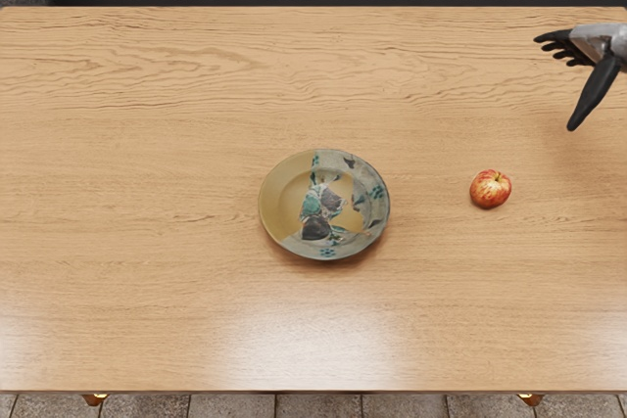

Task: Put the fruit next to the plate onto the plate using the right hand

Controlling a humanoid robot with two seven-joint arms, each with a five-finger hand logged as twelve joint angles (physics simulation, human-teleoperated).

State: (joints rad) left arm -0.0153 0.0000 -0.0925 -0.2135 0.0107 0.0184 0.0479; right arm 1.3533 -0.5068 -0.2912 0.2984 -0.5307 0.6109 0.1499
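One small apple (pixel 490 188), probably light, firm and smooth, wants the spread, empty fingers (pixel 592 95) of the right hand (pixel 591 46) around its middle.

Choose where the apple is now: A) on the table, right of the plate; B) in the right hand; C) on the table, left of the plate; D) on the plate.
A: the apple lies on the table, apart from the plate on its right; the open right hand does not touch it.
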